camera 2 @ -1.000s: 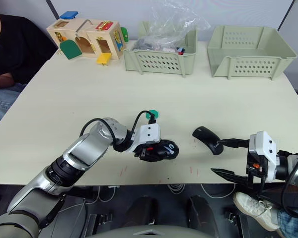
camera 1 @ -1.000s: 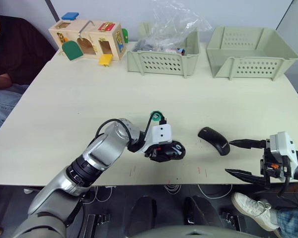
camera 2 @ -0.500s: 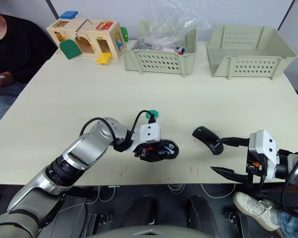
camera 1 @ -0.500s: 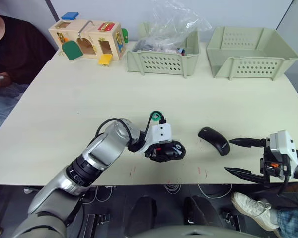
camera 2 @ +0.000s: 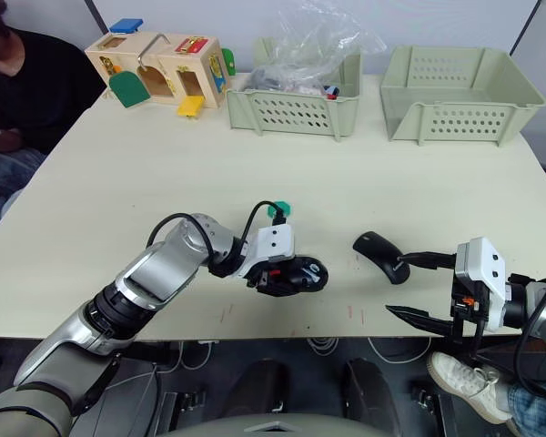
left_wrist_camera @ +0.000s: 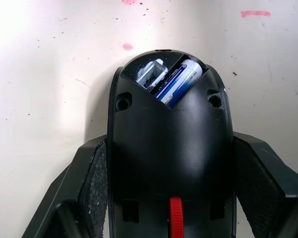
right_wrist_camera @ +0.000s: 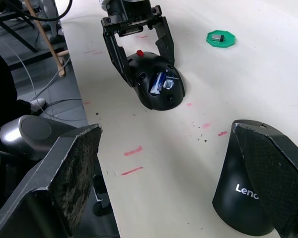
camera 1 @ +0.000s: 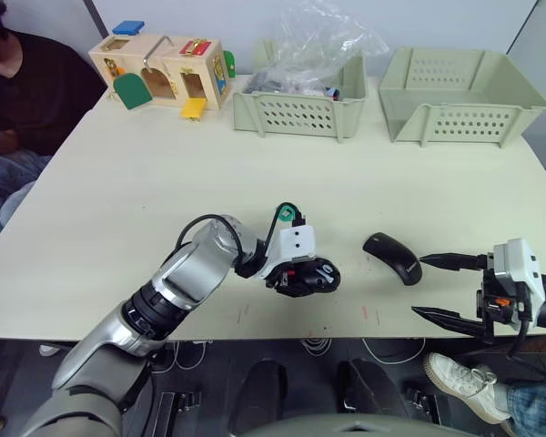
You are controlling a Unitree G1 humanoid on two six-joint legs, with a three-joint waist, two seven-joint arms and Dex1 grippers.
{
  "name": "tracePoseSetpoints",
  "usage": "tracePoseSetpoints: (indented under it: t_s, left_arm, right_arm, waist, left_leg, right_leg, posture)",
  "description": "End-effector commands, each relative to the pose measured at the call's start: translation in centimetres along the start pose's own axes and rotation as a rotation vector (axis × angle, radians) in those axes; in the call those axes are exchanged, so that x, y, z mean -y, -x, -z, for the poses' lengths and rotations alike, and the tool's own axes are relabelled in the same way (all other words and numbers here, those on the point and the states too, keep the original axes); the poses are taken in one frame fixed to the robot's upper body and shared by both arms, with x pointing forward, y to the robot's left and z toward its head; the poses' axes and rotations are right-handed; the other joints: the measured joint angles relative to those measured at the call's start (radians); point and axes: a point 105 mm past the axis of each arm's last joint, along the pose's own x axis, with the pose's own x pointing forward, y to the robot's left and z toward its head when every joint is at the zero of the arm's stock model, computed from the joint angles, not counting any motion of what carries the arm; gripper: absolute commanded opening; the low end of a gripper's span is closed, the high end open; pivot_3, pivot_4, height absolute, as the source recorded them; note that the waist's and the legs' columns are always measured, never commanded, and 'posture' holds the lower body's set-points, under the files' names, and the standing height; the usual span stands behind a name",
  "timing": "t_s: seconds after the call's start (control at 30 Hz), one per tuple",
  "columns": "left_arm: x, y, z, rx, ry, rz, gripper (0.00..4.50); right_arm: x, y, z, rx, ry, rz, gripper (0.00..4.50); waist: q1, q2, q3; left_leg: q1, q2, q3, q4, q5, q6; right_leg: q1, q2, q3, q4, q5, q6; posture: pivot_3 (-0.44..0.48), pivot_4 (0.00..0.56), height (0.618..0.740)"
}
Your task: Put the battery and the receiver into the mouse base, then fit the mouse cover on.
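The black mouse base (camera 1: 311, 276) lies near the table's front edge, and my left gripper (camera 1: 300, 278) is shut on its sides. In the left wrist view the battery (left_wrist_camera: 180, 83) lies in the base's open compartment, with a grey metal pocket (left_wrist_camera: 151, 77) beside it. A green disc (right_wrist_camera: 220, 37) carries a small silver piece that may be the receiver; I cannot tell for sure. The mouse cover (camera 1: 391, 258) rests on the table to the right. My right gripper (camera 1: 419, 285) is open just right of the cover, its upper fingertip close to it.
A wooden toy box (camera 1: 162, 71) stands at the back left. A basket with a plastic bag (camera 1: 298, 102) and a second basket (camera 1: 460, 96) line the back edge. A person (camera 1: 18, 91) sits at the table's left side.
Both arms, the base and the cover stay where they were. The person at the left has shifted a little.
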Motion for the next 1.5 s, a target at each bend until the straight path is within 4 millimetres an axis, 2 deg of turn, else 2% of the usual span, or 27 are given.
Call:
tracePoseSetpoints:
  t_s: [0.03,0.07,0.1,0.13,0.43,0.8,1.03,1.13,1.3,1.4,1.5]
  left_arm:
    - [-0.7,-0.3,1.2,-0.043,0.034,-0.024,2.9]
    - [-0.7,-0.3,1.2,-0.042,0.034,-0.024,3.9]
    - [-0.7,-0.4,1.2,-0.04,0.034,-0.029,4.31]
    - [-0.7,-0.4,1.3,-0.04,0.034,-0.029,4.42]
    - [-0.8,-0.1,1.1,-0.009,0.037,-0.045,4.42]
    - [0.1,2.9,0.9,0.057,0.031,-0.029,4.42]
    - [0.3,5.9,0.3,0.203,0.086,-0.066,4.42]
    - [0.9,8.2,0.2,0.317,0.152,-0.102,4.42]
    - [1.9,10.6,0.3,0.449,0.206,-0.168,4.42]
    - [2.2,12.0,0.6,0.53,0.262,-0.244,4.42]
    - [2.6,13.6,1.9,0.628,0.347,-0.389,4.42]
  right_arm:
    - [-0.2,0.2,-1.0,0.021,0.039,-0.003,4.45]
    - [-0.2,0.2,-1.0,0.02,0.039,-0.003,4.5]
    - [-0.2,0.2,-1.0,0.02,0.038,-0.003,4.5]
    - [-0.2,0.2,-1.0,0.019,0.037,-0.004,4.5]
    - [-0.2,0.2,-1.0,0.019,0.037,-0.003,4.5]
    - [0.0,0.1,-1.0,0.024,0.034,-0.006,4.5]
    - [0.2,0.2,-1.1,0.036,0.031,-0.004,4.5]
    - [0.3,0.4,-1.2,0.051,0.024,0.012,4.5]
    - [0.4,0.6,-1.6,0.089,0.012,0.041,4.5]
    - [0.5,0.7,-1.9,0.117,0.008,0.075,4.5]
    - [1.2,1.0,-1.9,0.121,0.05,0.182,4.5]
  waist:
    - [0.0,0.0,0.0]
    - [0.001,0.0,0.0]
    - [0.002,0.0,0.0]
    - [0.002,0.0,0.0]
    - [0.001,0.0,0.0]
    - [0.001,0.002,0.006]
    - [0.0,0.0,0.01]
    - [-0.002,0.0,0.011]
    - [-0.001,0.0,0.011]
    - [0.001,0.0,0.011]
    - [-0.001,0.001,0.011]
  left_leg:
    - [0.0,0.0,0.0,0.0,0.0,0.0]
    - [0.0,0.0,0.0,0.0,0.0,0.0]
    - [0.0,0.0,0.0,0.0,0.0,0.0]
    - [0.0,0.0,0.0,0.001,0.0,0.0]
    - [-0.001,0.0,0.0,0.001,0.0,0.0]
    - [-0.002,0.0,0.0,0.001,0.0,0.0]
    - [-0.003,0.0,0.0,0.001,0.0,0.0]
    - [-0.003,0.0,0.0,0.001,0.0,0.0]
    - [-0.003,0.001,0.0,0.001,0.0,0.0]
    - [-0.003,0.0,0.0,0.001,0.0,0.0]
    - [-0.003,0.001,0.0,0.001,0.0,0.0]
  right_leg:
    - [0.0,0.0,0.0,0.0,0.0,0.0]
    - [0.0,0.0,0.0,0.0,0.0,0.0]
    - [0.0,0.0,0.0,0.0,0.0,0.0]
    - [0.0,0.0,0.0,0.0,0.0,0.0]
    - [0.0,0.0,0.0,0.0,0.0,0.0]
    - [-0.002,0.0,0.0,0.001,0.0,0.0]
    - [-0.002,-0.001,0.0,0.0,0.0,0.0]
    - [-0.002,-0.001,-0.001,0.0,0.0,0.0]
    - [-0.002,-0.001,-0.001,0.001,0.0,0.0]
    - [-0.002,-0.001,-0.001,0.001,0.0,0.0]
    - [-0.002,-0.001,0.0,0.001,0.001,0.0]
  posture:
    - [0.0,0.15,0.74]
    - [0.0,0.15,0.74]
    - [0.0,0.15,0.74]
    - [0.0,0.15,0.74]
    - [0.0,0.15,0.74]
    - [0.0,0.15,0.74]
    - [0.0,0.15,0.74]
    - [0.0,0.15,0.74]
    - [0.0,0.15,0.74]
    - [0.0,0.15,0.74]
    - [0.0,0.15,0.74]
